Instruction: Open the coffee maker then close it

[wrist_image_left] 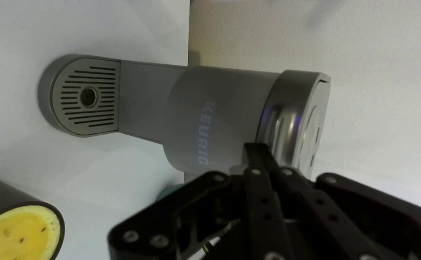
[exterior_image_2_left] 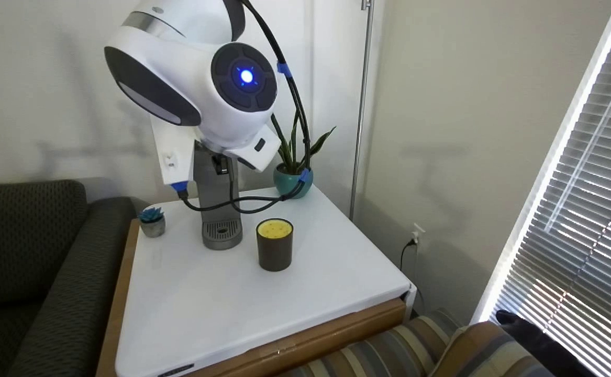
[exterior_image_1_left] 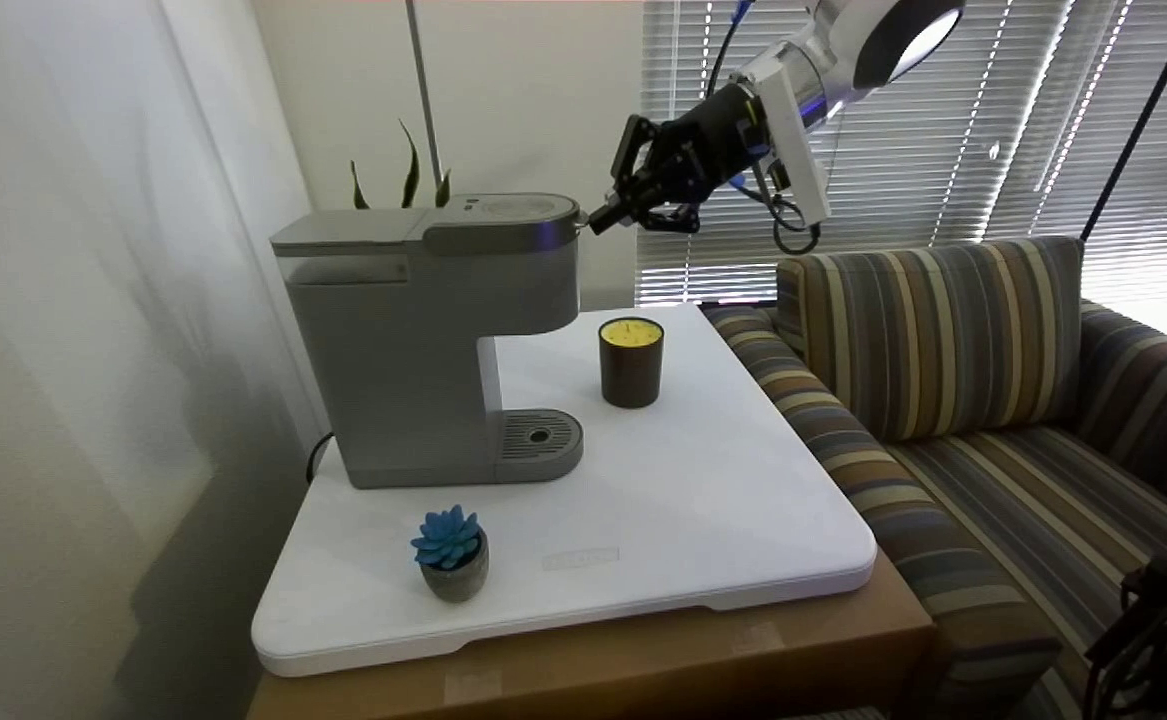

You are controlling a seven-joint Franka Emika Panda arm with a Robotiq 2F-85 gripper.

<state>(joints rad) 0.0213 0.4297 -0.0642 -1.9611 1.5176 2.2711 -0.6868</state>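
Coffee maker [exterior_image_1_left: 393, 340], boxy and smooth grey, stands at frame left in an exterior view, lid [exterior_image_1_left: 503, 236] flat; a glossy white robot arm [exterior_image_2_left: 187, 65] hides its top in an exterior view. The black hand [wrist_image_left: 263, 156] has fingers pressed together near the lid's shiny front, contact unclear. The wrist view's lower left crops a dark, yellow-filled cup [wrist_image_left: 1, 198].

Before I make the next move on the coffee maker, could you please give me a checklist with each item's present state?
1. Coffee maker upright on the white tabletop: ok.
2. Lid down: ok.
3. Gripper close to the lid's front: ok.
4. Gripper touching the lid: cannot tell.
5. Gripper open, should a pinch grip be wanted: not ok, looks shut.
6. Yellow-topped cup apart from the machine: ok.
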